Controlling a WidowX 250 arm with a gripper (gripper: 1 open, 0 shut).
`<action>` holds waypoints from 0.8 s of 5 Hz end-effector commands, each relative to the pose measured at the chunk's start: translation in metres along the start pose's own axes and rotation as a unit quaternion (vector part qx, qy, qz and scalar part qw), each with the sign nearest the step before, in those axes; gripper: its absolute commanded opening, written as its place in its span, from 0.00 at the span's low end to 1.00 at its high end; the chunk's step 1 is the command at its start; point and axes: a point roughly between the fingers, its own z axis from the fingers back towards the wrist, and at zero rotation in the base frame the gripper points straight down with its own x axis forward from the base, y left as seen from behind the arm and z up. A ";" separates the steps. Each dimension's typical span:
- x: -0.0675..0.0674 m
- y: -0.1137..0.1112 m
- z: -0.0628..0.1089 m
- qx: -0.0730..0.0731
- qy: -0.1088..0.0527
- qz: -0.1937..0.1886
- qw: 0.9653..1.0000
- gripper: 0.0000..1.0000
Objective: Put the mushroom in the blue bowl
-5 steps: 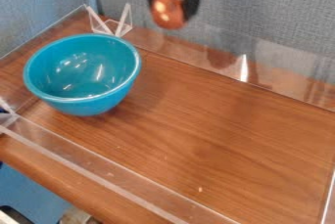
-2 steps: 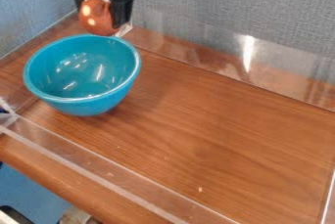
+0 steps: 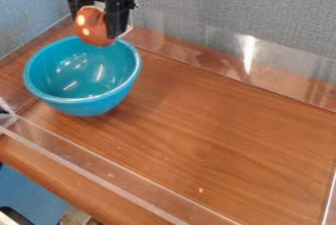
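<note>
The mushroom (image 3: 90,26) is a small glossy orange-brown egg shape, hanging in the air at the top left. My gripper (image 3: 94,25) points down and is shut on it, its black fingers (image 3: 116,18) on either side. The blue bowl (image 3: 82,75) is a large turquoise bowl standing on the wooden table at the left, empty inside. The mushroom hangs just above the bowl's far rim.
The wooden table (image 3: 223,121) is ringed by low clear plastic walls (image 3: 250,57). A grey fabric backdrop stands behind. Bare wood stretches to the right and front of the bowl.
My gripper has carried the mushroom leftward and slightly down, from the top centre to above the bowl's far rim. The bowl has not moved.
</note>
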 end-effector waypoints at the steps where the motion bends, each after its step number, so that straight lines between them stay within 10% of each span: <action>1: 0.000 -0.003 0.016 0.014 -0.035 -0.008 0.999 0.00; 4: 0.007 -0.005 0.002 0.018 -0.032 -0.017 0.999 0.00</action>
